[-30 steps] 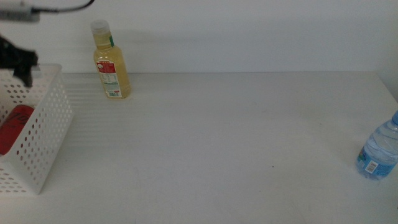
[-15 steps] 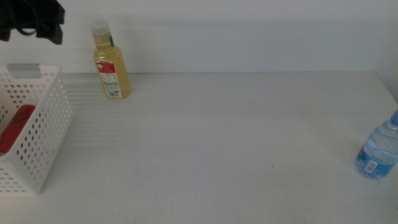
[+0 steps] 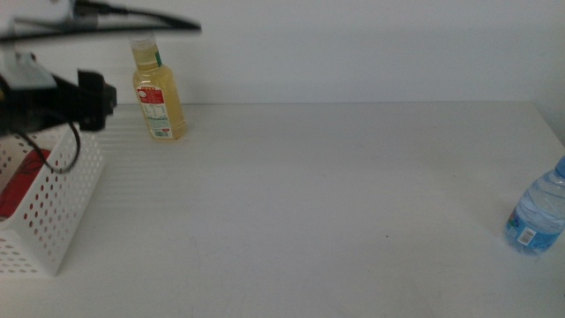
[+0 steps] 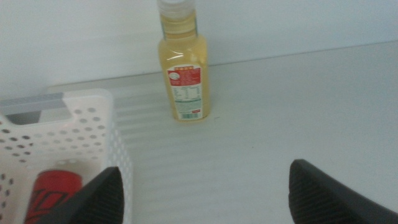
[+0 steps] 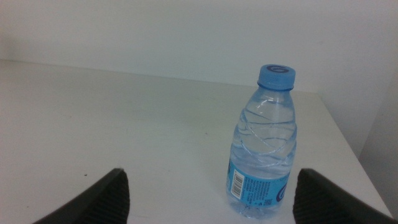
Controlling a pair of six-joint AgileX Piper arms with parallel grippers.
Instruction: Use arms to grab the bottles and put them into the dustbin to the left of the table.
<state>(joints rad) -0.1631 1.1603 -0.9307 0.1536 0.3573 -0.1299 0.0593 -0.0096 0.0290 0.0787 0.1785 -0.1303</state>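
Two bottles stand upright on the table, none held. We see the left gripper over the right side of the dustbin, jaws spread wide and empty in the left wrist view. Ahead of it, a bit beyond the dustbin's corner, stands the yellow-liquid bottle, near the back edge of the table and apart from both jaws. Just beside and below that gripper, the red can lies inside the dustbin. We count the right gripper as waiting, seen only through its own wrist camera, jaws wide apart and empty. The water bottle with its blue cap stands right in front of it, nearer one jaw than the other, touching neither; in the middle view it sits at the table's far right.
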